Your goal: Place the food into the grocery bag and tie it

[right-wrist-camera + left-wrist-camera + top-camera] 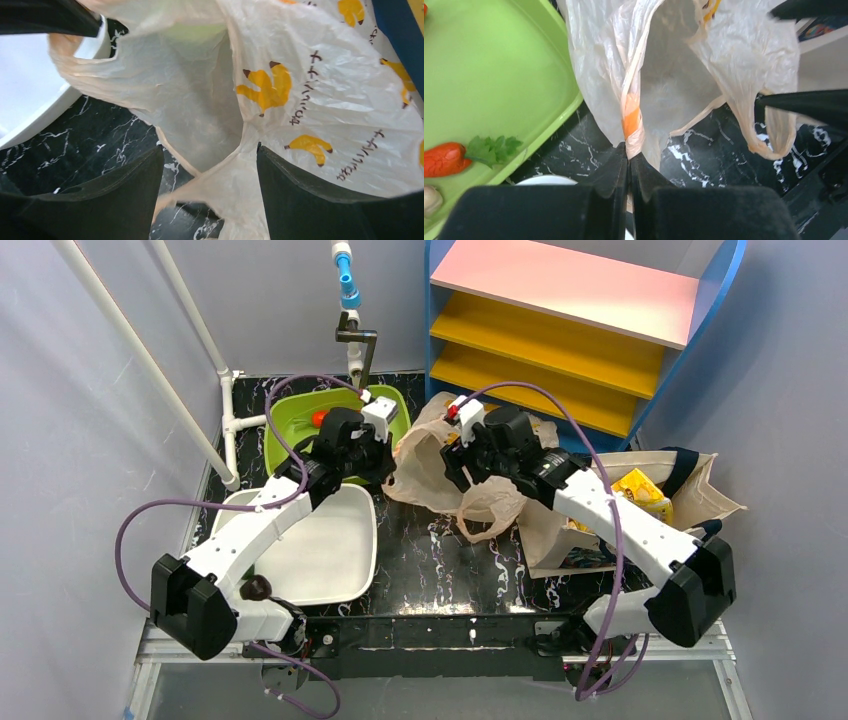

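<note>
The grocery bag point(424, 456) is thin beige plastic with yellow banana prints point(300, 90) and stands open on the black marble table between my two grippers. My left gripper point(629, 152) is shut on a bunched strip of the bag's left edge point(631, 117); in the top view it point(391, 462) sits at the bag's left side. My right gripper point(210, 165) is open, with a loop handle of the bag lying loose between its fingers point(310, 195). A long orange-red vegetable with green leaves point(444, 159) lies in the green tray point(499, 75). A dark brown ball point(255, 588) rests in the white tub.
A white tub point(330, 550) sits at the left front, with the green tray point(290, 420) behind it. A cream canvas tote point(700, 495) holding a yellow packet point(640, 490) lies at the right. A blue shelf unit point(580, 320) stands at the back right and white pipes point(225, 390) at the left.
</note>
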Robot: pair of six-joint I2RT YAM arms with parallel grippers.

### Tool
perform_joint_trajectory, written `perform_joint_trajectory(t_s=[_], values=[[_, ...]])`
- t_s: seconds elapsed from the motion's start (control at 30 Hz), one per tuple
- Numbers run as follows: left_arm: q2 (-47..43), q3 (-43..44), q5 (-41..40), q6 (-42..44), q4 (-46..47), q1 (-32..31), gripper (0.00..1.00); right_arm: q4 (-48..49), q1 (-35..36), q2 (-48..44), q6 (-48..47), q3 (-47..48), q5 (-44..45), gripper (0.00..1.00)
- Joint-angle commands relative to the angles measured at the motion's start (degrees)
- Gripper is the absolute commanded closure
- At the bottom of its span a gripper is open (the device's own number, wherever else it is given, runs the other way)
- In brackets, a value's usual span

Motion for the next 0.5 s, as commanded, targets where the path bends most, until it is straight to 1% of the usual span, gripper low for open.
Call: perform_joint_trajectory(t_s=[0.0,0.13,0.3,0.33,0.4,0.47], values=[[-1.69,5.27,1.42,-2.23,-2.23,0.4,1.0,7.39,0.69,2.4,-2.22,-0.31,4.23,0.24],[-1.18,8.25,2.68,-4.35,-3.12,0.4,1.0,9.71,1.1,4.21,-1.07,-0.12,8.99,0.24],[-0.6,11.76,3.77,-5.98,-4.62,0.4,1.0,11.71,2.78,7.17,0.17,0.91,22.64,0.24],[-0.56,12.66,4.08,-6.65,-4.99,0.4,1.0,12.32,2.82,8.63,2.77,1.68,26.09,0.24],[-0.7,13.28,5.04,-7.37,-4.74,0.4,1.0,10.99,3.02,11.13,6.05,4.34,29.33,0.25],[-1.29,12.92,5.47,-7.41,-4.62,0.31,1.0,11.07,3.07,13.38,6.14,6.35,36.04,0.27]])
